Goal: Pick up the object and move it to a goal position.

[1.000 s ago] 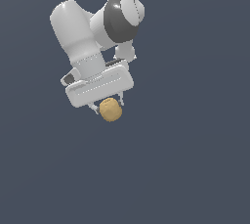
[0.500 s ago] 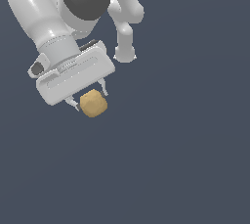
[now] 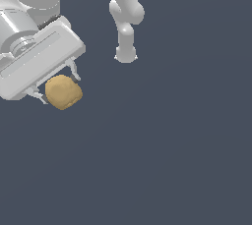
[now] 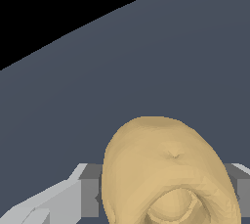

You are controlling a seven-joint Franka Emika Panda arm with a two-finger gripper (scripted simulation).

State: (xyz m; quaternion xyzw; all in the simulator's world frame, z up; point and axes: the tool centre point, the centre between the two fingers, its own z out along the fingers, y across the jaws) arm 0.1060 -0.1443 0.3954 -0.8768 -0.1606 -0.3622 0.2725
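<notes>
Grey floor (image 3: 172, 160), object (image 3: 63, 92) in pincer (image 3: 55, 87)

Plain dark slate-blue floor (image 3: 187, 160)

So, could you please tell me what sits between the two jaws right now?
The tan lump sits there, filling the gap, shown in both views.

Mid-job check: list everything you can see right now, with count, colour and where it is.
object: one, tan-yellow, lumpy, held between the gripper's fingers at the exterior view's left; fills the foreground of the wrist view, dimple showing.
ground surface: one, flat dark grey-blue, behind everything.
arm: one, white, jointed links coming down from the top of the exterior view.
gripper: one, white body with grey fingers, closed on the object at the exterior view's left.
</notes>
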